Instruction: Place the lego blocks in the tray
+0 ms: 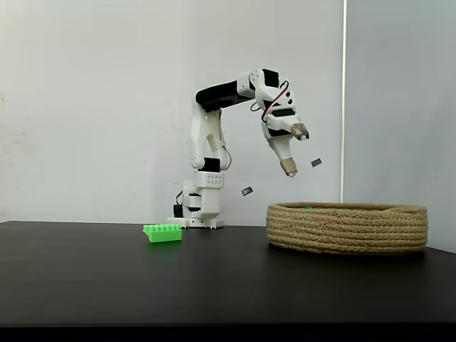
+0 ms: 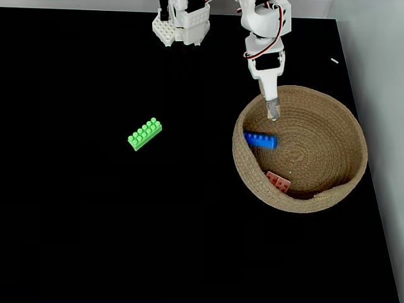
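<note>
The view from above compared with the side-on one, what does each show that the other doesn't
From above: the blue brick, just released, is dropping into the basket, apart from the pale pink brick lying there. From the side: the gripper hangs well above the basket rim, holding nothing, and the basket wall hides the bricks but for a bit of the blue one at the rim. Both fixed views share the green brick on the black table, away from the basket.

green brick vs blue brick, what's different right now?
Colour: the green brick is bright green, the blue brick blue.
Place: the green brick lies on the black table, apart from the basket; the blue brick is dropping into the basket, below the gripper.
Pose: in the fixed view from above, the green brick lies diagonally, the blue brick nearly level.
Both are small, elongated and ungripped.
</note>
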Robot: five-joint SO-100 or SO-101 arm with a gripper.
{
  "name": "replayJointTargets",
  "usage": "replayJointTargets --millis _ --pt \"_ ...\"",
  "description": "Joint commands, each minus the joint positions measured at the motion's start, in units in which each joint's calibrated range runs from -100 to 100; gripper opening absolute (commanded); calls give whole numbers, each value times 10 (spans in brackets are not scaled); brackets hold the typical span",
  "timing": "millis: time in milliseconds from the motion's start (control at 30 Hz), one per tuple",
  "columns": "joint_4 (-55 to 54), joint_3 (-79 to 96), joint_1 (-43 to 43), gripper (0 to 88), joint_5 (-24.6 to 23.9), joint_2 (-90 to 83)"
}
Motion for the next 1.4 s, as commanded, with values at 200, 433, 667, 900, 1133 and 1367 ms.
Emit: replayJointTargets --millis 200,433,667,900,1133,1367 --pt "90 16 272 502 246 -51" --pt "85 48 426 479 392 -5" --pt "57 61 481 467 450 78" --pt "54 54 486 467 462 146" --pt "65 17 475 462 455 198" --pt "63 -13 461 459 455 250"
